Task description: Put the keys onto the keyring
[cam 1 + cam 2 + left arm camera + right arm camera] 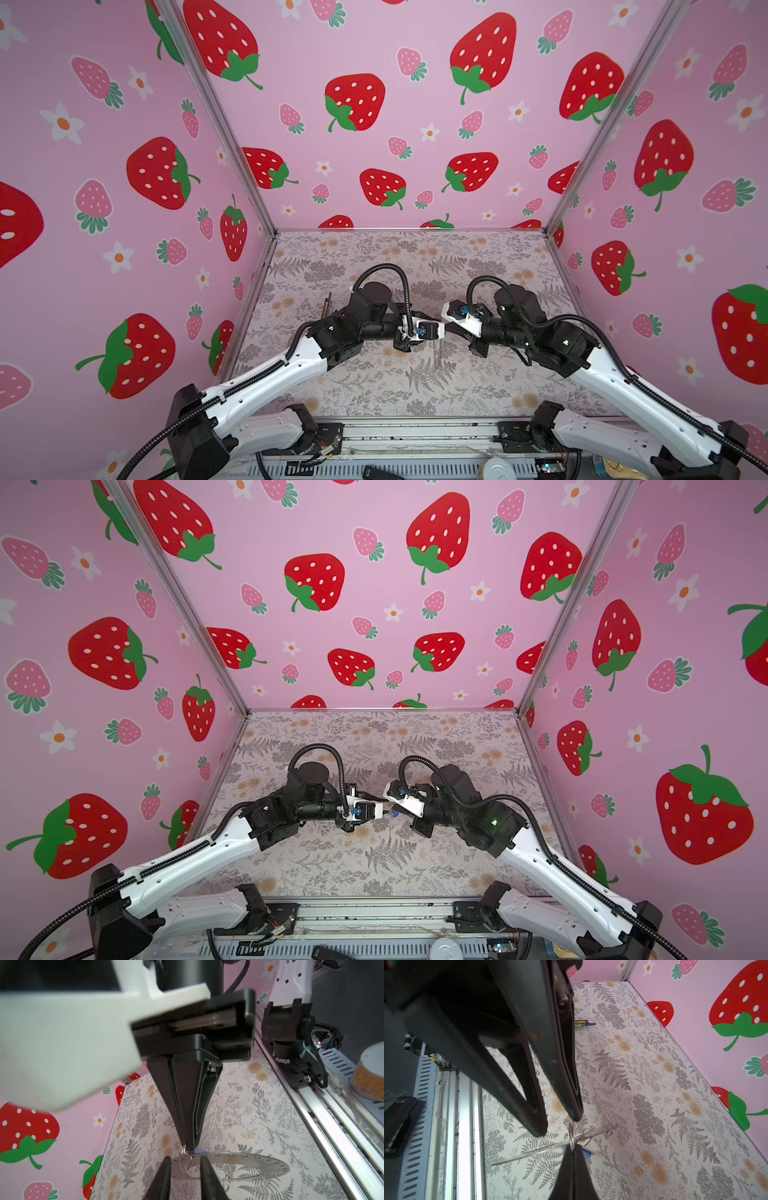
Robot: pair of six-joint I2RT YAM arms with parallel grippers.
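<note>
In both top views the two arms meet nose to nose above the middle of the floral tabletop [332, 866]. The left hand [385, 810] and the right hand [394, 808] almost touch. A speck of blue, the keys [396, 813], shows between their tips. Their jaw states are too small to read here. A few coloured pencils [328, 303] lie farther back on the left.

The left wrist view looks along the left hand [185, 1158]. Its two dark fingers stand apart, one on each side of the near rim of the keyring [274, 1165], a flat grey ring with small holes round its edge. I cannot tell whether either finger touches it. The right hand [190, 1147] comes down from above, pressed together on the silver loop of the keys [200, 1150]. The loop sits against the ring's rim. A tape roll [372, 1074] stands beyond the rail.

The right wrist view shows the right hand [573, 1147] closed on the keys [586, 1152], with blue on either side of its tips. The keyring [529, 1152] appears edge-on as a thin tilted line, clear of the tabletop. The left hand [559, 1125] is spread just above it.
</note>
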